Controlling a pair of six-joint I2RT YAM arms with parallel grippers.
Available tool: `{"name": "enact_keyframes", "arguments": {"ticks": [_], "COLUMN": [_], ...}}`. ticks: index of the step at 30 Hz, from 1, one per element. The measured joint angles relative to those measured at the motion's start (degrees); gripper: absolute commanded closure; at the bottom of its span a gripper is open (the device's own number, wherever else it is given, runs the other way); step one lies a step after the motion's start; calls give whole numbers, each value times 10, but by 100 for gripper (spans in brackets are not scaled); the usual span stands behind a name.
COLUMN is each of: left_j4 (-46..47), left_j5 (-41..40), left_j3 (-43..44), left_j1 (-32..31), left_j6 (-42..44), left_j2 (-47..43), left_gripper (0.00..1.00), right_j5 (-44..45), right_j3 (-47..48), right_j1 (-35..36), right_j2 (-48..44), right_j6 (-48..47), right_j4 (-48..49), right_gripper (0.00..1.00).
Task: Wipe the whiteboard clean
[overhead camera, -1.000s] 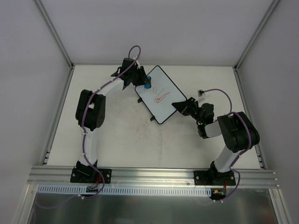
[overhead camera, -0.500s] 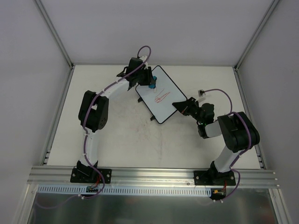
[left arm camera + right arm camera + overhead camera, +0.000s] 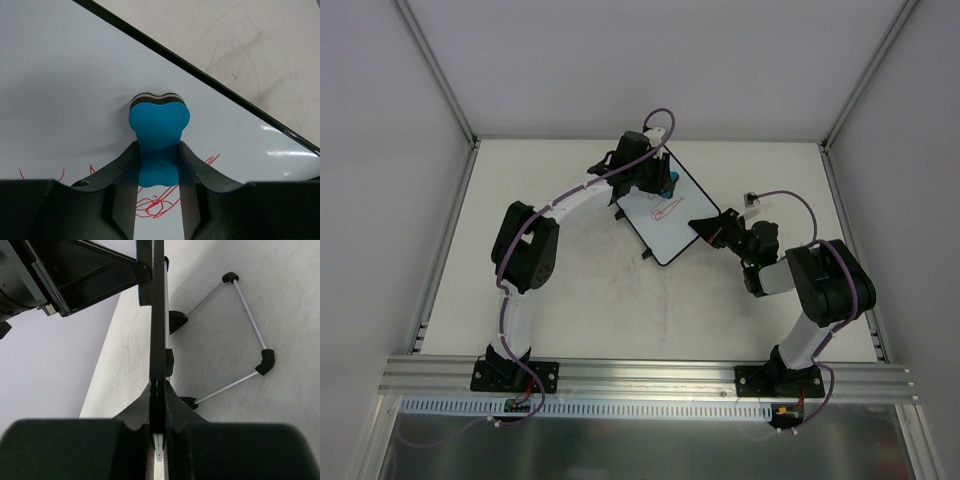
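Observation:
The whiteboard (image 3: 655, 228) lies tilted at the back middle of the table, with red scribbles (image 3: 665, 210) on it. My left gripper (image 3: 663, 180) is shut on a blue bow-tie eraser (image 3: 668, 186), which is pressed on the board near its far edge. In the left wrist view the eraser (image 3: 159, 122) sits between my fingers (image 3: 122, 200) on the white surface (image 3: 65, 90), and red scribbles (image 3: 152, 206) show below it. My right gripper (image 3: 706, 226) is shut on the board's right rim. The right wrist view shows the board edge-on (image 3: 158, 315) between the jaws.
A thin wire stand (image 3: 243, 305) with black corners props up the board from below; one end of it (image 3: 750, 198) shows from above. Grey walls enclose the table on three sides. An aluminium rail (image 3: 650, 375) runs along the near edge.
The left arm has swept the eraser to the right along the board's far part. The small red oval that was there is partly gone. The right arm has not moved.

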Motion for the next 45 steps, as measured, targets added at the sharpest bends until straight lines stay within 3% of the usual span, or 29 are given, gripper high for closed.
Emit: {"name": "enact_keyframes", "arguments": {"ticks": [13,28,45], "left_j4": [9,24,51], "left_j5": [-5,25,54], "left_j3": [-7,-54,-89], "left_j1": [4,95,137], "left_j6": [-23,-156,-239], "left_j2": [0,7,14], "left_gripper": [100,100,100], "right_j5": [0,-1,-1], "right_j3": [0,1,1], "right_j1": [0,0,0], "right_j2": [0,0,0], "right_j6": [2,0,-5], "right_j4": [-1,0,0], "right_gripper": [100,100,100]}}
